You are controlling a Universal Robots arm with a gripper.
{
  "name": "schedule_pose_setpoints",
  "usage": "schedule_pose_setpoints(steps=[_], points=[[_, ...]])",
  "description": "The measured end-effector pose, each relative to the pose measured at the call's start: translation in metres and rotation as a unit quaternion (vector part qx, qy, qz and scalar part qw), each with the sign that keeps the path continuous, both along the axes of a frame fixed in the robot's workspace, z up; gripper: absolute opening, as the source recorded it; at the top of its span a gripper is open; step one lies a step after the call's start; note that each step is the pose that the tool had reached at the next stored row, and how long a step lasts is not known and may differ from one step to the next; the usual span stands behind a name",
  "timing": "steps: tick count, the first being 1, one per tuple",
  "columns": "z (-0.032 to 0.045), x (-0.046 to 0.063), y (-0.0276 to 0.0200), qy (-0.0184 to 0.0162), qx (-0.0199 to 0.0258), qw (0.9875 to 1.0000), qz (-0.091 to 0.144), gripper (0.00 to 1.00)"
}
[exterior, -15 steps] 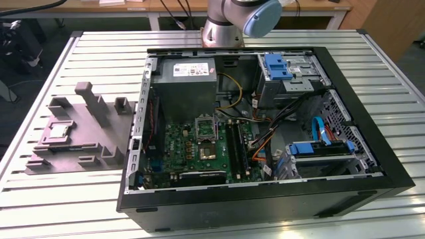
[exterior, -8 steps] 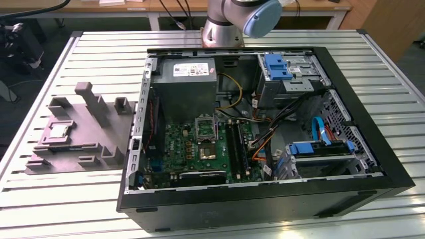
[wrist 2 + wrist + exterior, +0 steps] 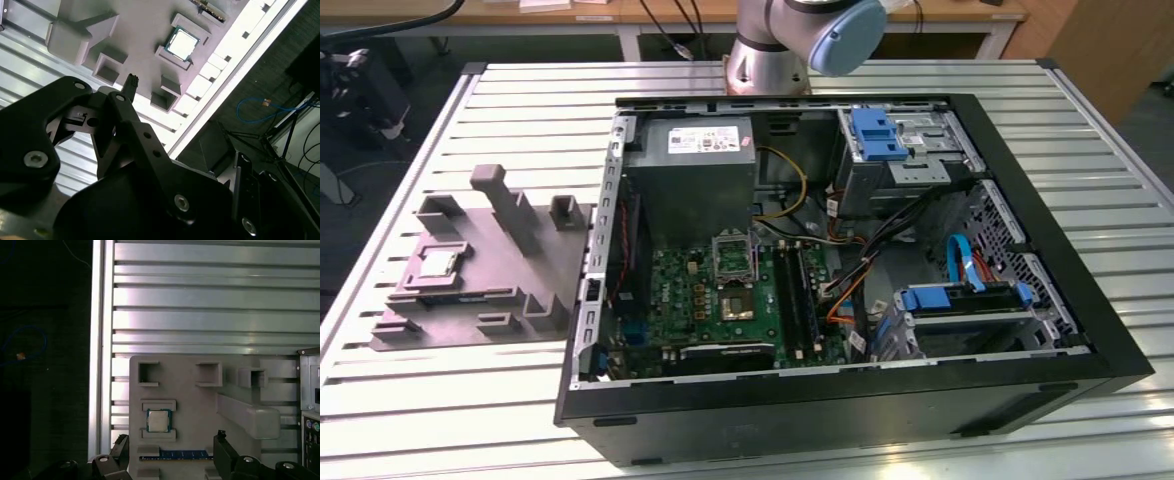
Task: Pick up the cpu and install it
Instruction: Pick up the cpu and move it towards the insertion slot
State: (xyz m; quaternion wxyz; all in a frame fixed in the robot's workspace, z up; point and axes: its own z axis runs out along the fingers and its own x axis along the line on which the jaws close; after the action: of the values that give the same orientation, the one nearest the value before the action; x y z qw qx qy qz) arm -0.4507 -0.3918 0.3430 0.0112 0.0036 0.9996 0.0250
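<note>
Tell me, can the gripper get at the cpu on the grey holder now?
Probably yes: the cpu lies uncovered in its recess on the grey holder, and the open gripper hangs over the holder with nothing between them.

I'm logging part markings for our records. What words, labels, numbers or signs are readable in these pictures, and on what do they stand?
No text can be read in any view.
White label on the power supply: it carries print, too small to read.
cpu metal top: no marking legible in both wrist views.
Motherboard: any printing is too small to read.
</note>
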Motion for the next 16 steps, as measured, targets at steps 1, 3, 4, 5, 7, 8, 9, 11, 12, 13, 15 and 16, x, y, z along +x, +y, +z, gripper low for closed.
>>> schedule_pose_setpoints(steps=[1,3,4,5,7,8,9,11,12,13,15,16], points=[[-0.0001,0.0,0.0,0.0,0.0,1.0,0.0,0.76],[-0.0005,0.0,0.0,0.0,0.0,1.0,0.0,0.76],[-0.0006,0.0,0.0,0.0,0.0,1.0,0.0,0.76],[-0.0009,0.0,0.0,0.0,0.0,1.0,0.0,0.76],[-0.0012,0.0,0.0,0.0001,0.0001,1.0,0.0,0.76],[-0.0013,0.0,0.0,0.0001,0.0,1.0,0.0,0.76],[-0.0015,0.0,0.0,0.0,0.0001,1.0,0.0,0.76],[-0.0046,0.0,0.0,0.0001,0.0,1.0,0.0,0.76],[-0.0057,0.0,0.0,0.0001,0.0,1.0,0.0,0.76],[-0.0057,0.0,0.0,0.0001,0.0,1.0,0.0,0.76],[-0.0058,0.0,0.0,0.0001,0.0,1.0,0.0,0.76],[-0.0058,0.0,0.0,0.0,0.0,1.0,0.0,0.76]])
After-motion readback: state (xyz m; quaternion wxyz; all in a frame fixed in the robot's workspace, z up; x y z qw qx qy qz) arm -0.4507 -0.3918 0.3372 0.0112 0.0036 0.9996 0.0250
